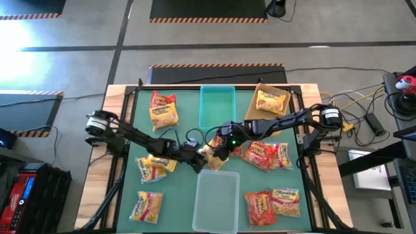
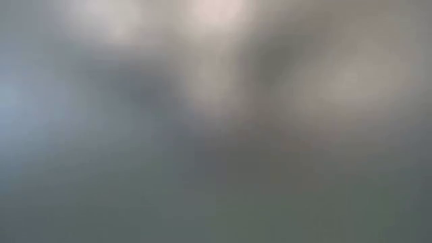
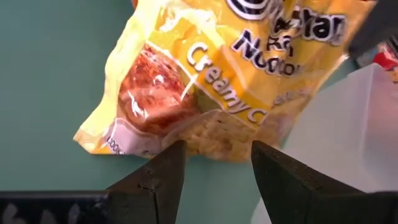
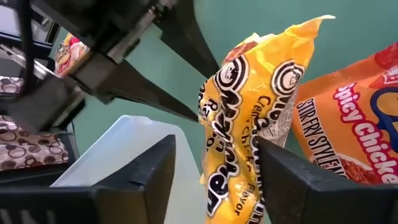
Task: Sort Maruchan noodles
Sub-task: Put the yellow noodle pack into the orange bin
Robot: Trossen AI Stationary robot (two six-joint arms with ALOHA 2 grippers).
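One crinkly yellow noodle packet

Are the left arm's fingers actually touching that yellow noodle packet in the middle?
Not yet touching. The right wrist view shows the left gripper with its fingers just short of the yellow creamy chicken packet, upright between the right gripper's fingers.

Your green-topped table carries scattered noodle packets, a teal bin far-centre, a clear bin near-centre.

Both tools meet mid-table, left tool part open, right tool parted.
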